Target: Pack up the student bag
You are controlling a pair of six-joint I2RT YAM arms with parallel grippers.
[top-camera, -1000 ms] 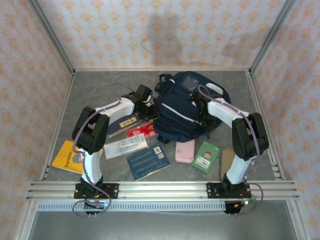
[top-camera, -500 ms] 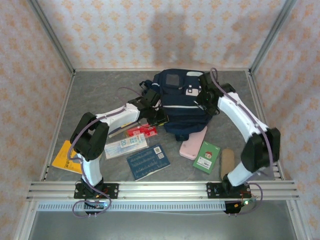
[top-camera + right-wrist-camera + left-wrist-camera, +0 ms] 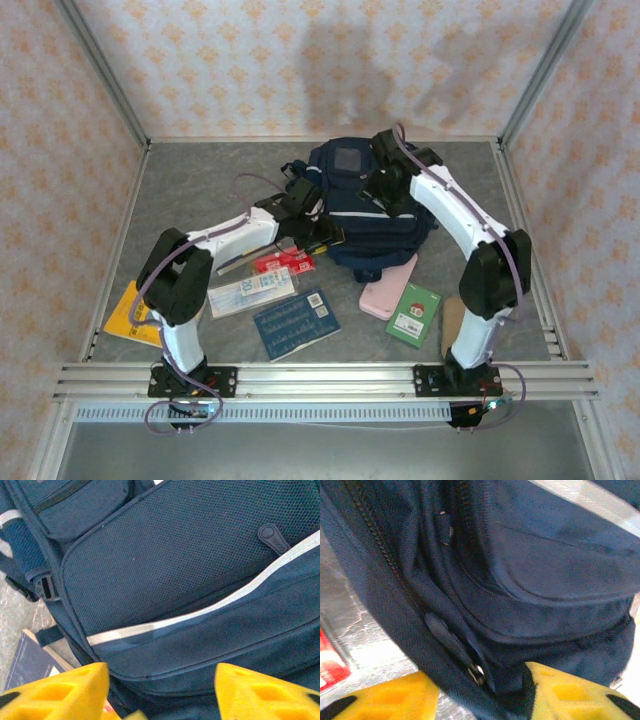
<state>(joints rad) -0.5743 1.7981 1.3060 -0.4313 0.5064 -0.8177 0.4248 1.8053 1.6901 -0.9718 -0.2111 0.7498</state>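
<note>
Beside student bag [image 3: 365, 232], pink case [image 3: 385, 292].

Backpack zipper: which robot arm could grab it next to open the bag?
Probably the left. In its wrist view the zipper pull sits just ahead of the open left gripper. The right gripper, also open, faces the student bag at its mesh panel and white stripe, with no pull between its jaws.

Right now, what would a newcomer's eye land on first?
The navy bag at the far middle of the table, with both open grippers at it: left gripper at its left side, right gripper over its front. Then the loose items strewn nearer, such as a yellow book at near left and a pink case by the bag.
</note>
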